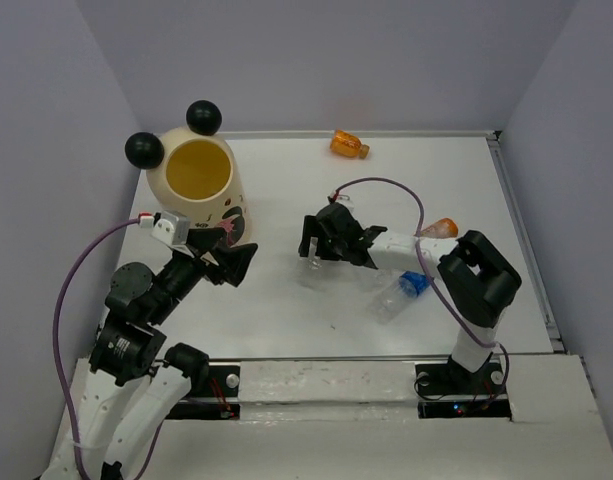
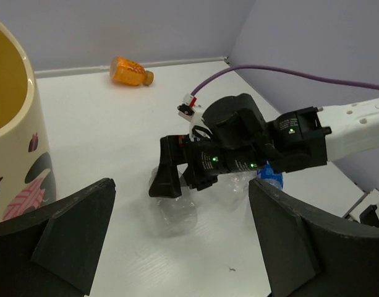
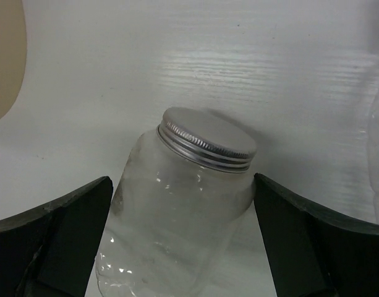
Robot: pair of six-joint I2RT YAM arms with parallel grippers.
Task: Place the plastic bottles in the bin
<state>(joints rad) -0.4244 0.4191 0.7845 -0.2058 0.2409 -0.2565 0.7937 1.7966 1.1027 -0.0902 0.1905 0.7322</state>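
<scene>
We see the right jaws spread wide around a clear bottle (image 3: pixel 177 216), perhaps not touching it; the left jaws gape wide, empty. The bin (image 1: pixel 214 212) stands at ten o'clock on the worktop (image 1: pixel 286 320).

Overhead view, wrist close-ups, shared clear bottle (image 3: pixel 177 216)
</scene>
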